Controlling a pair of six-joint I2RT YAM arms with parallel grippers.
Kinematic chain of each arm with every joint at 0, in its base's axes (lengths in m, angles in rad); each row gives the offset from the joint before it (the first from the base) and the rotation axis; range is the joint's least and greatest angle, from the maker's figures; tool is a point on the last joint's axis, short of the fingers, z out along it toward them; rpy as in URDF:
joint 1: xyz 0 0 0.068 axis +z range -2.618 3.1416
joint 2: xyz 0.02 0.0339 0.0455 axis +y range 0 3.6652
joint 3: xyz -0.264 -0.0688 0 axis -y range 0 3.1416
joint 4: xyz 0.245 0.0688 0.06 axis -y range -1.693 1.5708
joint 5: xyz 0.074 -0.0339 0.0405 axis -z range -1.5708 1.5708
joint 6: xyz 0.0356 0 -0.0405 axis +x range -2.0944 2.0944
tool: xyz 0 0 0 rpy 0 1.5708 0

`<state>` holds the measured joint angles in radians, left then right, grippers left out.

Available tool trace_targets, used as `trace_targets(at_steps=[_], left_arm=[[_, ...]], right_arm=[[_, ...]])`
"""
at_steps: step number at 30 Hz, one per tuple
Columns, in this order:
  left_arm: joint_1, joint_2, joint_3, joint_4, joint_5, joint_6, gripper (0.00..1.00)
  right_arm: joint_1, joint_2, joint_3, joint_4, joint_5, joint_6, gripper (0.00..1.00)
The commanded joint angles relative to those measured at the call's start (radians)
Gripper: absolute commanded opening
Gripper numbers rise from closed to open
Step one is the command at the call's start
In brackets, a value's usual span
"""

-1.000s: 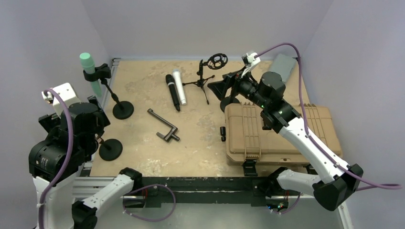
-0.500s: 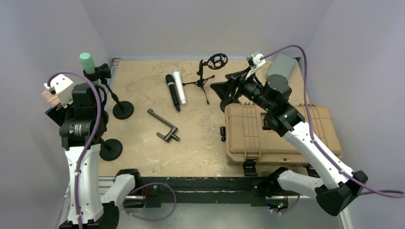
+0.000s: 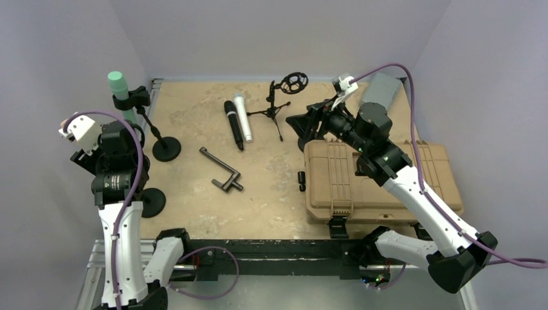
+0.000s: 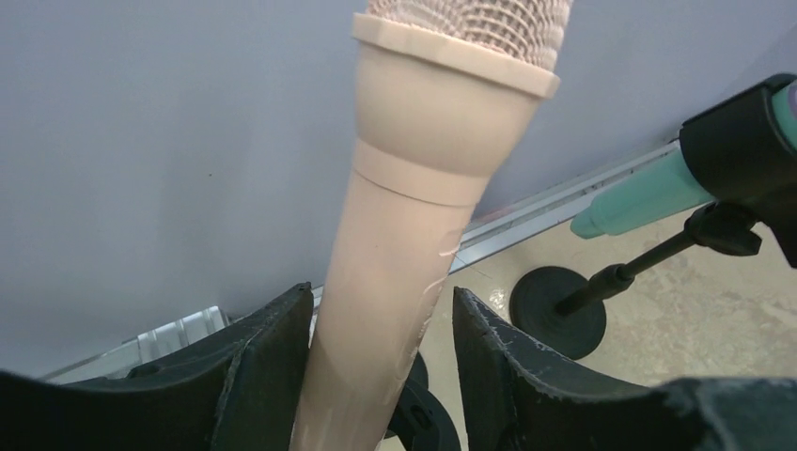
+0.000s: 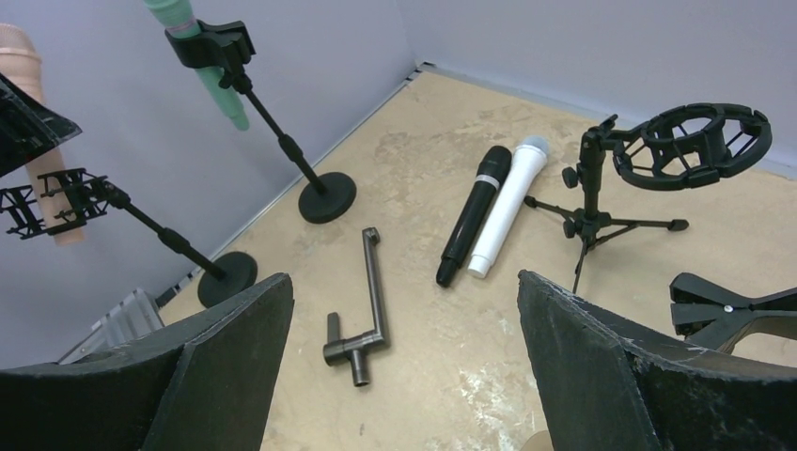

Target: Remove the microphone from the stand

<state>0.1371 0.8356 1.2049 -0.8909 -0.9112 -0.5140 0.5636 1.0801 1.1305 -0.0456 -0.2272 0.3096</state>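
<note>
A beige microphone point(image 4: 423, 235) stands upright in the clip of a black round-base stand point(image 3: 150, 201) at the table's left edge. In the right wrist view the same microphone point(image 5: 56, 211) shows in its clip point(image 5: 52, 199). My left gripper point(image 4: 381, 291) is around its body. The left finger point(image 4: 268, 362) lies against it. A thin gap shows at the right finger point(image 4: 498, 371), so the jaws are open. My right gripper point(image 5: 402, 276) hovers wide open and empty over the middle of the table, and it appears as well in the top view point(image 3: 304, 123).
A green microphone point(image 3: 119, 87) sits in a second round-base stand point(image 3: 166, 148) behind. A black microphone point(image 3: 234, 124), a white one point(image 3: 243, 116) and a metal crank point(image 3: 220, 171) lie mid-table. A tripod stand with shock mount point(image 3: 284, 97) is at the back, a tan case point(image 3: 381, 181) at right.
My left arm swung down and in to the beige microphone, and its jaws narrowed around the body. My right arm shifted slightly and stayed open.
</note>
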Motion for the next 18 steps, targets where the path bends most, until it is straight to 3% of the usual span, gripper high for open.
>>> trace_targets(at_steps=[1,11,15,17,18], left_arm=[[0.011,-0.008,-0.010,0.086,-0.048,-0.016,0.52],[0.012,-0.033,-0.018,0.091,-0.036,-0.033,0.29],[0.013,-0.042,-0.027,0.089,-0.041,-0.035,0.14],[0.013,-0.047,-0.030,0.090,-0.043,-0.035,0.00],[0.012,-0.051,-0.030,0.089,-0.045,-0.036,0.00]], right_arm=[[0.000,0.000,0.005,0.016,0.003,-0.011,0.87],[0.000,0.001,0.000,0.014,0.014,-0.008,0.87],[0.000,0.006,0.000,0.018,0.011,-0.007,0.87],[0.000,0.010,0.000,0.020,0.009,-0.007,0.87],[0.001,0.011,0.000,0.020,0.009,-0.008,0.87]])
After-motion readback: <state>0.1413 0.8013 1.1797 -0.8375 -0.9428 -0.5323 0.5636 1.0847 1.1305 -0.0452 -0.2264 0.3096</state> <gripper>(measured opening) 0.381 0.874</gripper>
